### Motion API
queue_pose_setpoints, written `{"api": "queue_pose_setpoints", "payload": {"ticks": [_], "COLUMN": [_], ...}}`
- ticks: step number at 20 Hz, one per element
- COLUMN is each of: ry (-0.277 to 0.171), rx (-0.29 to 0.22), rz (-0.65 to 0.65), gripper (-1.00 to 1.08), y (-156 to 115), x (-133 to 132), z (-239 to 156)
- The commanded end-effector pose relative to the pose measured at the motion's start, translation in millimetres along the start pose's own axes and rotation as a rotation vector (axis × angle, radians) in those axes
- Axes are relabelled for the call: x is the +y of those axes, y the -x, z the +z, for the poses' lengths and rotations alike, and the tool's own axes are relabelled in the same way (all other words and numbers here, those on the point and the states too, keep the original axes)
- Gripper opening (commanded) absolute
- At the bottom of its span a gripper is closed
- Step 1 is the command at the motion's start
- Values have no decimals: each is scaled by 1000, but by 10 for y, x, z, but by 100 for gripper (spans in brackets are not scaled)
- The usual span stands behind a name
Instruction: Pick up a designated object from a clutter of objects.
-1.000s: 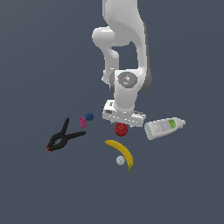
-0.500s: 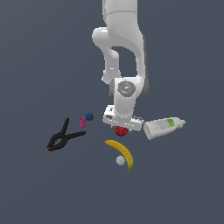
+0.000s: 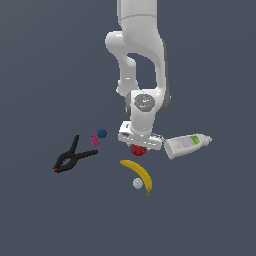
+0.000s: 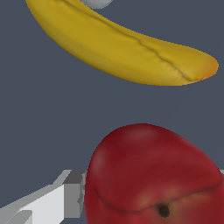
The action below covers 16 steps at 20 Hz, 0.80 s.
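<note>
End effector [image 3: 139,144] low over the red apple [image 3: 138,149], one finger [image 4: 52,202] beside it, aperture indeterminate; banana [image 3: 138,173] at the apple's 6 o'clock; an off-centre closure could squirt the round fruit sideways.

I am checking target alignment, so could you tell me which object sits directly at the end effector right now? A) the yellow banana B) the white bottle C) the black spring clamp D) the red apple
D: the red apple fills the wrist view between the fingers, and in the exterior view the end effector sits right over it, with the banana lying apart.
</note>
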<state>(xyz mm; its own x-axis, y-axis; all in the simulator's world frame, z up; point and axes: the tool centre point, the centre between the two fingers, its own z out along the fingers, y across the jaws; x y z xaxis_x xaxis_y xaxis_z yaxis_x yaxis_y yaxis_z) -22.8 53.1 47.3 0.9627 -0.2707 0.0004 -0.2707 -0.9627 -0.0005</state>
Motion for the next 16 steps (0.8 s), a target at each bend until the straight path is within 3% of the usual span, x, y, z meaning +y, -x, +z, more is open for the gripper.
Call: {"api": "queue_pose_setpoints", "payload": {"ticks": [1, 16], "ry": [0, 0], "rx": [0, 0], "rz": [1, 0], "gripper": [-100, -100], "y": [-4, 85], "x": [7, -31], "z": [11, -321]}}
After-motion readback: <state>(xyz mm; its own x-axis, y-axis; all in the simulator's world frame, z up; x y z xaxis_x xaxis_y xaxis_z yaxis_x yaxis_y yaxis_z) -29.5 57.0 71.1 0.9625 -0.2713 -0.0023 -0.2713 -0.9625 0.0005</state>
